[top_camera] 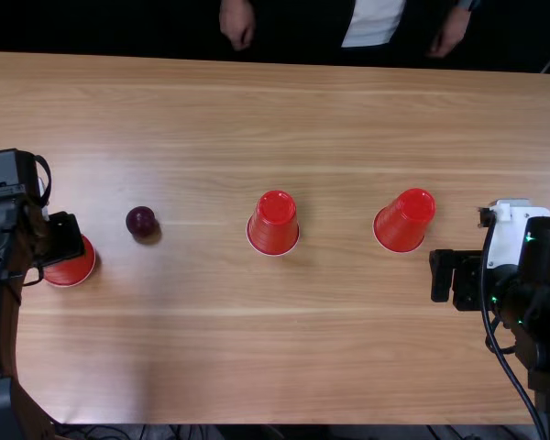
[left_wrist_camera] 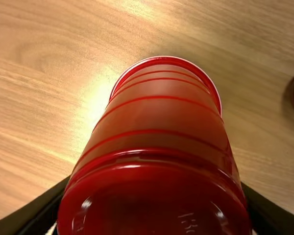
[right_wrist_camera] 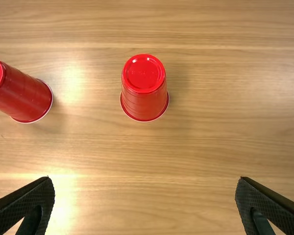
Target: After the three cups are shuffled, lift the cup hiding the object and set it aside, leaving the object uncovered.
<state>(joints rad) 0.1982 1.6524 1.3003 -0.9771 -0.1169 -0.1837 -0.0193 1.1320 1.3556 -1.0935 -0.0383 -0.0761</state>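
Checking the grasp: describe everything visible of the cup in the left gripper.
The left cup is glossy red plastic with ridged walls and a pale rim, upside down. The left gripper is opening around it, one finger on each side, near the left end of the table, apart from the dark ball. Whether its rim touches the table is unclear.

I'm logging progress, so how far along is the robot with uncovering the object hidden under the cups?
Done: the dark ball lies uncovered on the table. In hand: the left gripper is opening around the left cup, set off beside the ball. Left: finish releasing it; whether its rim rests on the wood I cannot tell. The middle cup and right cup stand upside down, the right gripper open.
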